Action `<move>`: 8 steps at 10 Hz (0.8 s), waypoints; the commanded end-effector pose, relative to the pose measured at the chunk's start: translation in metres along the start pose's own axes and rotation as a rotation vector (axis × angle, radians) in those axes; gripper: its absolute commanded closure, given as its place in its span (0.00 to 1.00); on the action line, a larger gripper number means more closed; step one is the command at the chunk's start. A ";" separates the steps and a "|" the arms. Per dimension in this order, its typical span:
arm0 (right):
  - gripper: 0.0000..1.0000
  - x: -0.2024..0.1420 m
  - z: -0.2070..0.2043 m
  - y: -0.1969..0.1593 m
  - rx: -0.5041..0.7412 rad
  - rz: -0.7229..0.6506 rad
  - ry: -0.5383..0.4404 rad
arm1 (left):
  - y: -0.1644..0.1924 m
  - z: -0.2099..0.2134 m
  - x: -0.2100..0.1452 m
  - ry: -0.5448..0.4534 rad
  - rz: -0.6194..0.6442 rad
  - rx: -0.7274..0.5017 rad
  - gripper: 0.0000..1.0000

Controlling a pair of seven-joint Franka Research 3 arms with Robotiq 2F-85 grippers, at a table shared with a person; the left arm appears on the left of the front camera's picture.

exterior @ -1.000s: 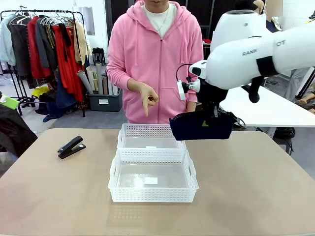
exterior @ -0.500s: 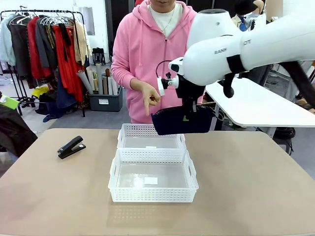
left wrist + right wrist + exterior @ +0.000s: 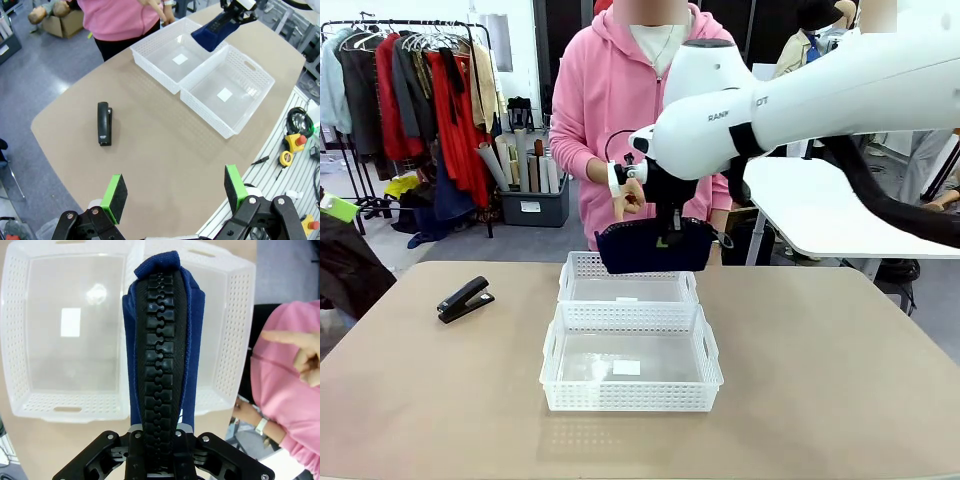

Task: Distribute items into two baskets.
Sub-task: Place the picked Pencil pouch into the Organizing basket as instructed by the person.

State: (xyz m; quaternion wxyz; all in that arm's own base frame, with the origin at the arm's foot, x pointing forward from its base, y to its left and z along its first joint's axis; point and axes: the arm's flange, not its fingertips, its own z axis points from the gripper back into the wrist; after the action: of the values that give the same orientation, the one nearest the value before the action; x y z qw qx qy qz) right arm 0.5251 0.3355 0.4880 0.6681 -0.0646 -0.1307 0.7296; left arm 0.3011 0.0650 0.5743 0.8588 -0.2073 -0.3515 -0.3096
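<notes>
Tan counter spreads toward a person in a pink hoodie standing at its far side. Two white lattice baskets sit touching at the middle, the near basket and the far basket, each holding nothing but a small label.

Above the far basket hangs the navy pouch, pinched at its top edge by the right jaws. Its long axis runs along the basket's long side. From the right wrist it seems to hang over the seam where the baskets meet, so which one lies straight below is hard to tell.

The person's hand points a finger downward just behind the pouch.

The black stapler lies well to the left, nearer the left jaws. These are spread wide, high above the counter, and the stapler's long axis runs crosswise to their closing line.
</notes>
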 end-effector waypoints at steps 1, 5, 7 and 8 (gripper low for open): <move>1.00 0.008 -0.011 -0.019 -0.071 -0.008 -0.014 | 0.000 -0.001 0.001 -0.012 -0.004 -0.012 0.00; 1.00 0.019 -0.035 -0.031 -0.066 0.003 -0.045 | 0.000 -0.001 0.001 -0.012 -0.004 -0.012 0.00; 1.00 0.016 -0.038 -0.032 -0.076 0.037 -0.052 | 0.000 -0.001 0.001 -0.012 -0.004 -0.012 0.00; 1.00 0.017 -0.040 -0.027 -0.030 0.004 -0.059 | 0.000 -0.001 0.001 -0.012 -0.004 -0.012 0.00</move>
State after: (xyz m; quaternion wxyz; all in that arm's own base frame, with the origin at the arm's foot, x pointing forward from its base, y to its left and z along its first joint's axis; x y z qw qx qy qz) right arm 0.5611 0.3583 0.4565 0.6599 -0.0535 -0.1612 0.7319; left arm 0.3010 0.0650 0.5743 0.8588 -0.2074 -0.3515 -0.3096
